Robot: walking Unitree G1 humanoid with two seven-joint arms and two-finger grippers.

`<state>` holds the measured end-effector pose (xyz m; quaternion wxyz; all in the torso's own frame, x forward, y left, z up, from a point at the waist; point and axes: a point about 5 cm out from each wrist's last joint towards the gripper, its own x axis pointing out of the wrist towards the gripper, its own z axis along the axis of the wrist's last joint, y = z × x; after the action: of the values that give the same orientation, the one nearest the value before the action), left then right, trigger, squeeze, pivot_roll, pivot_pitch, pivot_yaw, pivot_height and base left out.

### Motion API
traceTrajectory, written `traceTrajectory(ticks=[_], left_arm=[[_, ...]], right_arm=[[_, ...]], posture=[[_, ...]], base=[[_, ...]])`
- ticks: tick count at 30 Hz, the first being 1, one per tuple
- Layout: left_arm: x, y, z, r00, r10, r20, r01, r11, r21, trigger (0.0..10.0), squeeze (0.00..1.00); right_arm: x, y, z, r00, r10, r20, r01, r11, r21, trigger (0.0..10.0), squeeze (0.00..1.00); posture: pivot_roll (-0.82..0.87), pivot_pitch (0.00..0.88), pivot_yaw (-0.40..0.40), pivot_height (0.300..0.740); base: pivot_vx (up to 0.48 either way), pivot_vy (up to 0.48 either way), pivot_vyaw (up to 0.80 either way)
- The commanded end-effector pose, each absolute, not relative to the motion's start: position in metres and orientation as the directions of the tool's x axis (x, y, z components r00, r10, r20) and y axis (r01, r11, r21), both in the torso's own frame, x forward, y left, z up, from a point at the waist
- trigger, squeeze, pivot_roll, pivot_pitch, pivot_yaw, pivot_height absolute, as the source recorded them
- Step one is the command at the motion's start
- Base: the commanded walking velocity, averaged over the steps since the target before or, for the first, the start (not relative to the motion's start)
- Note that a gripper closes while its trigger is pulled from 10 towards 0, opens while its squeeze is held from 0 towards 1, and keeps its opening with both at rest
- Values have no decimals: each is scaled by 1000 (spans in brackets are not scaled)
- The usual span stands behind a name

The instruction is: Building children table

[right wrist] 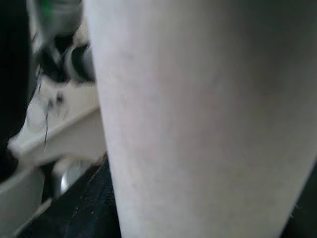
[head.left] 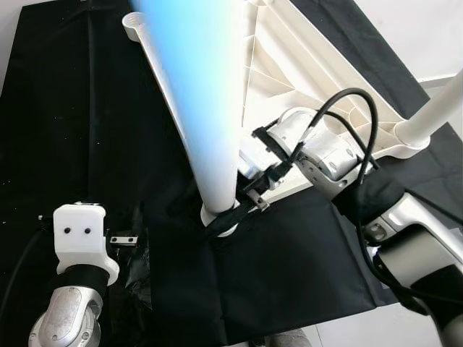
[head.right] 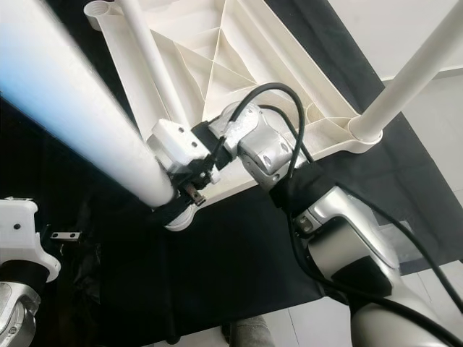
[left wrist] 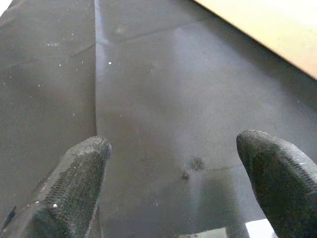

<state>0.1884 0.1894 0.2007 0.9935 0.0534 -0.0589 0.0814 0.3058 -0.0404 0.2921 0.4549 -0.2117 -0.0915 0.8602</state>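
Observation:
A white plastic children's table (head.left: pixel 289 65) lies upside down on a black cloth, its ribbed underside facing up. A thick white leg (head.left: pixel 206 108) stands in the near corner socket and rises toward the camera, blurred. My right gripper (head.left: pixel 230 215) is at that leg's base, its black fingers closed around it just above the socket; the right wrist view has the leg (right wrist: pixel 198 119) pressed close. A second leg (head.left: pixel 434 112) stands in the right corner, and a third (head.right: pixel 148 54) lies across the underside. My left gripper (left wrist: pixel 173 183) hangs open over bare cloth at the near left, holding nothing.
The black cloth (head.left: pixel 65 108) covers a work table under the children's table. Pale floor (head.left: pixel 427 36) shows past its right edge and along the near edge (head.left: pixel 347 329). An open round socket (head.left: pixel 134 25) sits at the table's far left corner. My right arm's black cable (head.left: pixel 362 116) loops over the tabletop.

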Motion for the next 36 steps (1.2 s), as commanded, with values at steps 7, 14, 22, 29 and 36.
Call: traceTrajectory(ticks=[7, 14, 22, 29, 36], left_arm=[[186, 193, 197, 978, 181, 102, -192, 976, 102, 10000, 0], [187, 193, 197, 979, 177, 103, -187, 977, 101, 10000, 0], [187, 191, 197, 979, 176, 103, -186, 978, 97, 10000, 0], [186, 191, 197, 978, 179, 104, -189, 978, 94, 10000, 0], [187, 192, 197, 978, 177, 107, -188, 977, 98, 10000, 0]], right_arm=[[309, -47, 263, -479, 835, -270, -810, -539, -232, 10000, 0], [311, -49, 260, -456, 833, -314, -809, -535, -243, 10000, 0], [320, -44, 259, -372, 845, -386, -830, -488, -269, 10000, 0], [323, -42, 257, -299, 882, -364, -880, -402, -253, 10000, 0], [317, -51, 238, -96, 937, -335, -950, -186, -250, 10000, 0]], posture=[[-6, 419, -27, 740], [-11, 413, -24, 740], [-12, 409, -30, 740], [-14, 407, -31, 740], [-23, 401, -40, 740]], base=[[0, 0, 0], [0, 0, 0], [0, 0, 0], [0, 0, 0], [0, 0, 0]])
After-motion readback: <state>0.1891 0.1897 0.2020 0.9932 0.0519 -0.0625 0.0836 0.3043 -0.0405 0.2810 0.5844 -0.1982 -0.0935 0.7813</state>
